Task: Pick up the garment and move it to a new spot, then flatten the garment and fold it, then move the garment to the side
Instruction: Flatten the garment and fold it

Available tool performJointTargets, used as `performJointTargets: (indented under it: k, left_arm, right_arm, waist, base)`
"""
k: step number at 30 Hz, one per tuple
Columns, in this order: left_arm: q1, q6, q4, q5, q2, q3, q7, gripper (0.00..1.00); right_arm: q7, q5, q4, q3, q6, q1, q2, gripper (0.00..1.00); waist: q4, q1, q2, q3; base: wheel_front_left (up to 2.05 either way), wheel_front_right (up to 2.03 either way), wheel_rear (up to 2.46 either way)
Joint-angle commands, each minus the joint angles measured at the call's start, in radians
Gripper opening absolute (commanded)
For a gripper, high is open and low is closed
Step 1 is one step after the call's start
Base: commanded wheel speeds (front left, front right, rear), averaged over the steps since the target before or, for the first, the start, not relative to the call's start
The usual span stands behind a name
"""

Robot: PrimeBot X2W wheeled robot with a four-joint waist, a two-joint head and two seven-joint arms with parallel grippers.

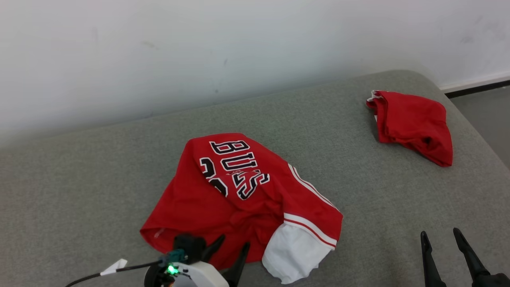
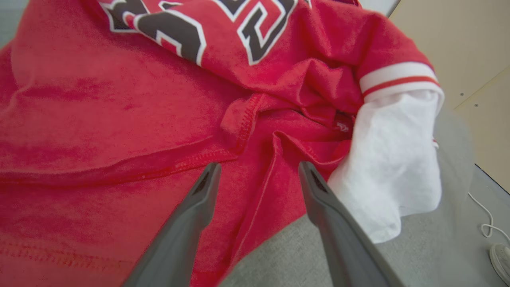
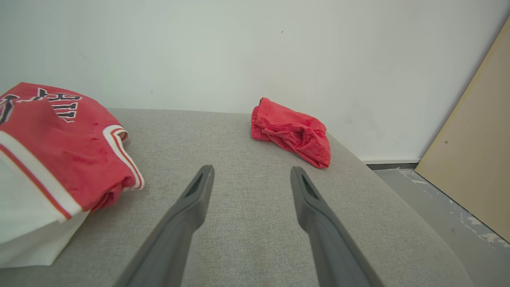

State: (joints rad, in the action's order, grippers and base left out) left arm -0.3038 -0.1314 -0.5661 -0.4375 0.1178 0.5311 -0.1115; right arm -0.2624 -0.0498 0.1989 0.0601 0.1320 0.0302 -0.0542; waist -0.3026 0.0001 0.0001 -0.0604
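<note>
The garment [image 1: 239,187] is a red jersey with black-and-white lettering and a white under-sleeve [image 1: 293,251]. It lies crumpled in the middle of the grey cushion [image 1: 378,199]. My left gripper [image 1: 234,242] is open at the garment's near edge. In the left wrist view the left gripper [image 2: 259,164] stands with its jaws apart over a red fold of the garment [image 2: 99,111], beside the white sleeve [image 2: 394,159], gripping nothing. My right gripper [image 1: 440,232] is open over bare cushion at the lower right. From the right wrist, the right gripper [image 3: 252,169] has the garment [image 3: 59,139] to its left.
A second, smaller red garment [image 1: 414,123] lies bunched at the cushion's far right corner, also visible as a red bundle [image 3: 293,131] near the wall. The cushion ends at the right, with grey floor [image 1: 490,115] beyond. A beige board [image 3: 470,151] leans at the right.
</note>
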Motion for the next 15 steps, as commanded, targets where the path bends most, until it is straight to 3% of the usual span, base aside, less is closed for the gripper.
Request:
performJointTargets:
  k: [1, 12, 14, 15]
  left_arm:
    - [-0.012, 0.002, -0.005, -0.011, 0.002, 0.004, -0.001, 1.0]
    - [-0.08, 0.002, -0.089, -0.055, 0.022, 0.048, 0.019, 1.0]
    - [-0.093, 0.002, -0.1, -0.06, 0.022, 0.059, 0.016, 0.77]
    - [-0.1, 0.002, -0.106, -0.061, 0.022, 0.062, 0.011, 0.54]
  right_arm:
    - [-0.003, 0.004, -0.003, 0.003, -0.003, -0.007, 0.002, 1.0]
    - [-0.003, -0.017, -0.007, -0.008, -0.003, -0.025, 0.003, 1.0]
    - [-0.003, -0.019, -0.006, -0.01, -0.003, -0.027, 0.003, 1.0]
    - [-0.003, -0.021, -0.007, -0.01, -0.003, -0.027, 0.003, 1.0]
  waist:
    - [-0.022, -0.0001, -0.0001, -0.021]
    - [-0.068, -0.0001, -0.0001, -0.048]
    - [-0.075, -0.0001, -0.0001, -0.052]
    - [-0.078, -0.0001, -0.0001, -0.054]
  base:
    - [0.0, 0.0, 0.0]
    - [0.0, 0.0, 0.0]
    - [0.0, 0.0, 0.0]
    - [0.0, 0.0, 0.0]
